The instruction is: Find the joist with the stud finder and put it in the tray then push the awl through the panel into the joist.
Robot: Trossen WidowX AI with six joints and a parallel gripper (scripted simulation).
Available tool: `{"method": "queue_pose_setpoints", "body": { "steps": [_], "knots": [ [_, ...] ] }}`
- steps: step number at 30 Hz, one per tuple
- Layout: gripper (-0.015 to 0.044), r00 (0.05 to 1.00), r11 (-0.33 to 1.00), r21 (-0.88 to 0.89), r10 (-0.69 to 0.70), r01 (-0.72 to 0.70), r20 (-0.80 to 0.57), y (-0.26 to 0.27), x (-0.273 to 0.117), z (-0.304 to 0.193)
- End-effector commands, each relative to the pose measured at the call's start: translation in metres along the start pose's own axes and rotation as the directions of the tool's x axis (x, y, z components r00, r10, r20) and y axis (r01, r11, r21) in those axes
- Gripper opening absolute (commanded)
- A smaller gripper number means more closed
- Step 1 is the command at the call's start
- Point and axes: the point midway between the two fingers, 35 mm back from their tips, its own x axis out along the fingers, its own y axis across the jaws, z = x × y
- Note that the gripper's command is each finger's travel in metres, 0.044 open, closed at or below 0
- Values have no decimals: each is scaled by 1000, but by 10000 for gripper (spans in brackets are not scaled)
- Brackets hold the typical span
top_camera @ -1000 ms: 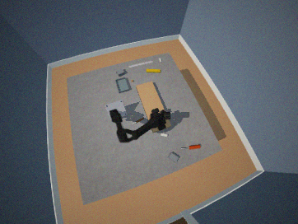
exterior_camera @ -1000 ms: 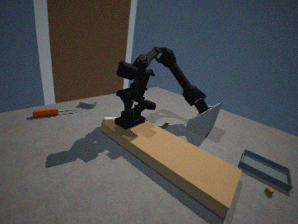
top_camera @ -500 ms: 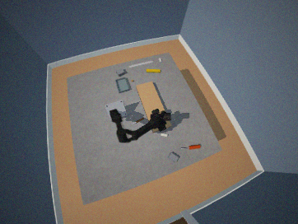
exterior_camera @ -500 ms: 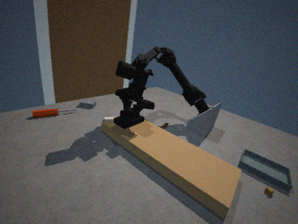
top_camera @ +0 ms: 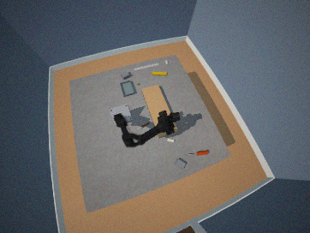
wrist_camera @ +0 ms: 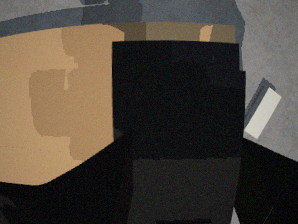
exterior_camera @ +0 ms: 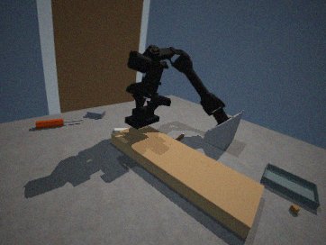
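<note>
Now the pincer (top_camera: 170, 126) (exterior_camera: 143, 112) (wrist_camera: 177, 136) pinches the black stud finder (exterior_camera: 142, 120) (wrist_camera: 176, 100) over the floor panel's (top_camera: 155, 99) (exterior_camera: 194, 171) (wrist_camera: 25, 60) end nearer the counter's (top_camera: 98, 171) (exterior_camera: 67, 216) (wrist_camera: 275, 40) lower edge in the top view, while the tray (top_camera: 122, 89) (exterior_camera: 293, 174) lies toward its upper edge, left of the panel.

The panel (top_camera: 155, 99) (exterior_camera: 198, 175) (wrist_camera: 30, 115) looks like smooth, matt, pale wood, the block in the end effector (exterior_camera: 142, 120) (wrist_camera: 177, 136) matt black.
</note>
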Motion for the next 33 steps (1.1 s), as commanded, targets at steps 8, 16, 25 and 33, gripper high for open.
{"method": "queue_pose_setpoints", "body": {
  "steps": [8,16,25,33],
  "knots": [
    [0,1000,1000,5,-14,13,13,-4,-47,10],
    [0,998,994,-101,47,-44,29,40,-48,25],
    [0,986,938,-316,161,-141,38,132,-55,41],
    [0,969,844,-495,246,-204,19,216,-66,38]
  ]
}}
